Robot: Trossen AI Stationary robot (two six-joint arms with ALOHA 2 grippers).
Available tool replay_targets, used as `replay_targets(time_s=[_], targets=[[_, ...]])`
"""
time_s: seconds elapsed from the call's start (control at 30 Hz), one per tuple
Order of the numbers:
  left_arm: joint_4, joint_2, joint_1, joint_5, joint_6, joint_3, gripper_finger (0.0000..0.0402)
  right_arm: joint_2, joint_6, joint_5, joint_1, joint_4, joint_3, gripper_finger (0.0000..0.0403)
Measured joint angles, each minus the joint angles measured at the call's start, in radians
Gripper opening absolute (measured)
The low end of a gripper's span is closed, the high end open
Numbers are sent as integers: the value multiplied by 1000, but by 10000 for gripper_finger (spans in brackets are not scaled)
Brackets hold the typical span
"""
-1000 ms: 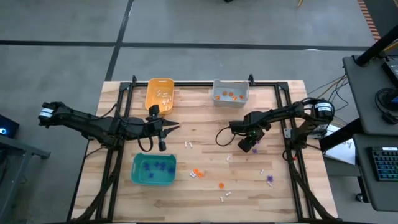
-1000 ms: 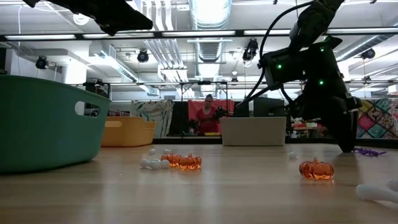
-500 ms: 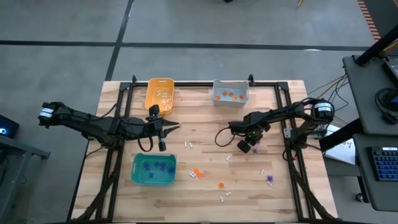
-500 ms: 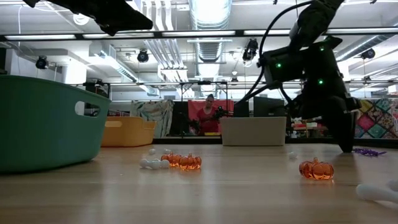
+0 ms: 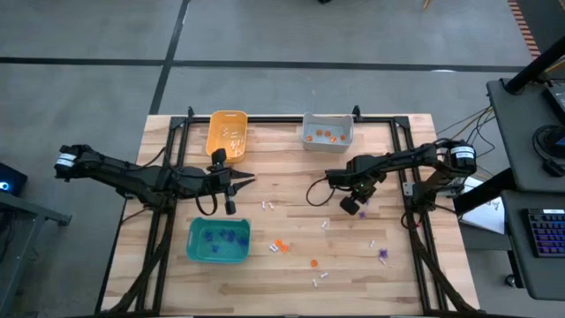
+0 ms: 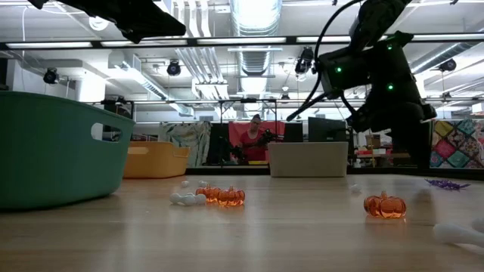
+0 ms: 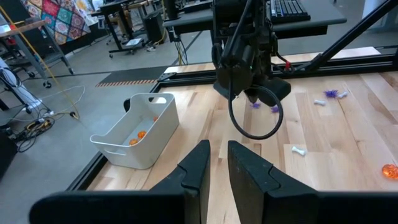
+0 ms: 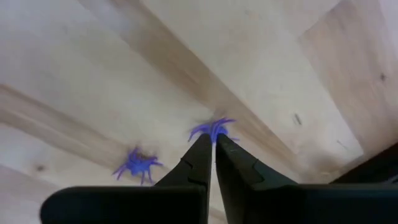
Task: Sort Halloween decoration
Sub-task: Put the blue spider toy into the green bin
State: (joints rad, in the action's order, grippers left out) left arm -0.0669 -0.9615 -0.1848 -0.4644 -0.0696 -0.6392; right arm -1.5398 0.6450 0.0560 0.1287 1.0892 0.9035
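The Halloween decoration is many tiny toys lying over the big wooden surface. Three bins stand on it: a teal bin with purple toys inside, a yellow bin with white ones, and a grey bin with orange ones. So much sorting is done, but some toys are not yet in a bin. Little orange pumpkins and small white bits lie near the middle and front.

The left arm waits between the yellow bin and the teal bin. Its left end effector has its fingers nearly together and holds nothing.

The right end effector is over the right part of the surface, by the purple toys. Its fingers are shut and empty, with a purple spider on the wood just beyond the tips. A second purple spider lies just beside on the wood.

The step now looks like picking up the purple spider. Next it should be lifted and carried across to the teal bin, well apart on the left, and then let go. The spider is tiny, so it could slip out.
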Motion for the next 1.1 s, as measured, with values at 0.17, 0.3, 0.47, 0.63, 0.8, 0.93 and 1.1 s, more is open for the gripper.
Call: replay_targets(time_s=[0.17, 0.3, 0.47, 0.63, 0.8, 0.93, 1.1], targets=[[0, 0, 0, 0, 0, 0, 39, 0, -17, 50, -3, -2, -1, 61], [0, 0, 0, 0, 0, 0, 39, -2, -17, 50, -4, -4, -9, 115], [0, 0, 0, 0, 0, 0, 39, -28, -5, 49, -4, -16, -34, 166], [0, 0, 0, 0, 0, 0, 39, -49, -5, 42, -4, -58, -53, 180], [-4, 0, 0, 0, 0, 0, 39, -57, -8, 12, -5, -74, -53, 157], [-4, 0, 0, 0, 0, 0, 39, -57, -9, 7, -5, -82, -53, 113], [-4, 0, 0, 0, 0, 0, 39, -57, -9, 3, -5, -86, -53, 55]])
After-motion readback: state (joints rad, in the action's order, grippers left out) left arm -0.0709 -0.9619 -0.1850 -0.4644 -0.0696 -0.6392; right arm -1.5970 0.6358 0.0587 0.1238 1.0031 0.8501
